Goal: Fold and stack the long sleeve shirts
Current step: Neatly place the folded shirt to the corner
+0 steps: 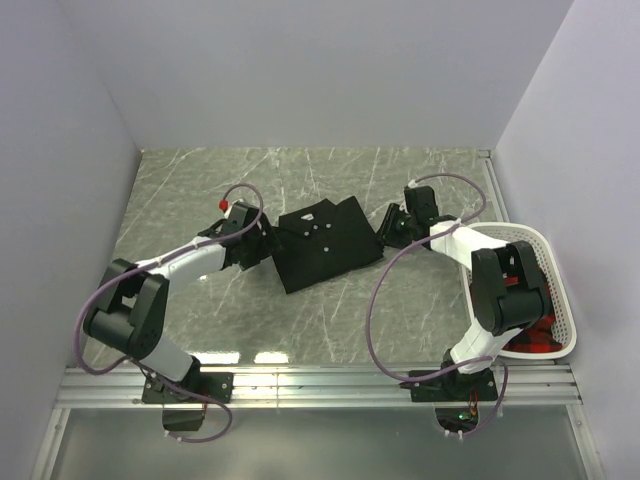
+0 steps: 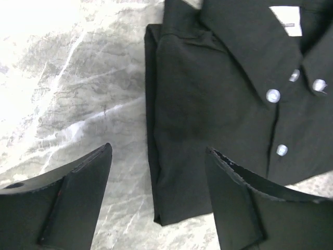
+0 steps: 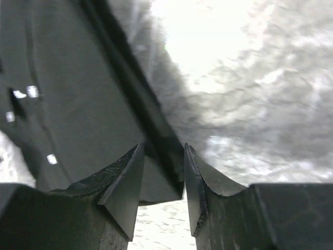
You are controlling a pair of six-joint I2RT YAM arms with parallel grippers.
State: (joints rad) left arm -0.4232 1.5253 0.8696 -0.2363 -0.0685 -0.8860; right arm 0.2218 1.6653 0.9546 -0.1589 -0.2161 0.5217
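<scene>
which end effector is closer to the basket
Right. The right end effector is at the right edge of the shirt, a short way left of the basket. The left end effector is at the opposite edge, farther off.

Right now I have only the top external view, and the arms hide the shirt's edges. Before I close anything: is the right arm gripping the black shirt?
Observer: A folded edge of the black shirt runs between the jaws of the right gripper; whether they pinch it, I cannot tell.
Operator: And the left one?
Observer: The left gripper has its jaws open over the shirt's opposite folded edge, holding nothing.
</scene>
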